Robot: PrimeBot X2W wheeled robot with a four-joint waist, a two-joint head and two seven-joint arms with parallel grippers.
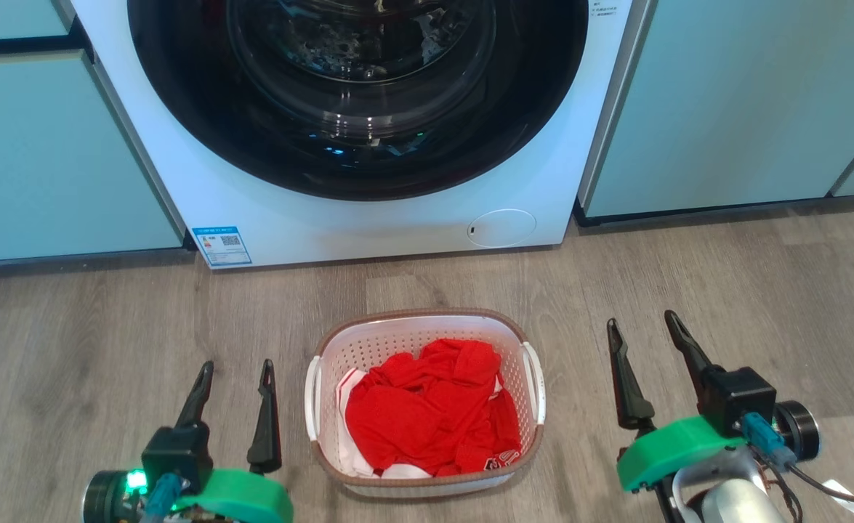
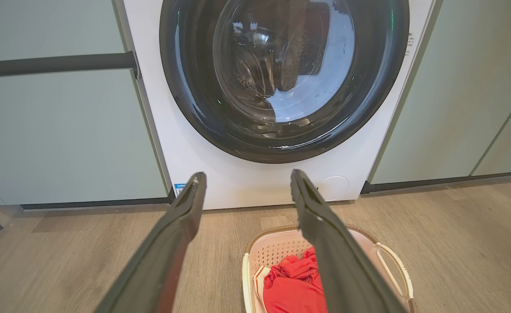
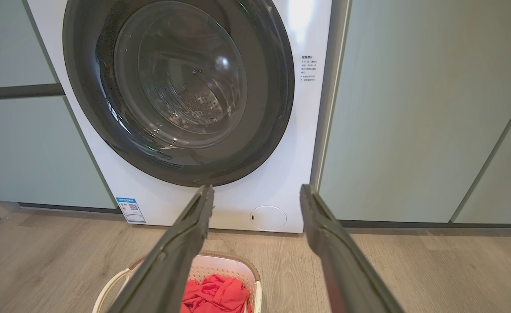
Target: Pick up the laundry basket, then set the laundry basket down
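Where I see laundry basket (image 1: 419, 314): floor (image 1: 107, 327).
Left gripper (image 1: 238, 363): spread; basket 3 o'clock.
Right gripper (image 1: 639, 317): spread; basket 9 o'clock.

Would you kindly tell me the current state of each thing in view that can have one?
laundry basket: upright on the floor, not gripped, loaded.
red clothing: crumpled inside the basket.
washing machine door: shut.
left gripper: fingers open, empty, left of the basket.
right gripper: fingers open, empty, right of the basket.
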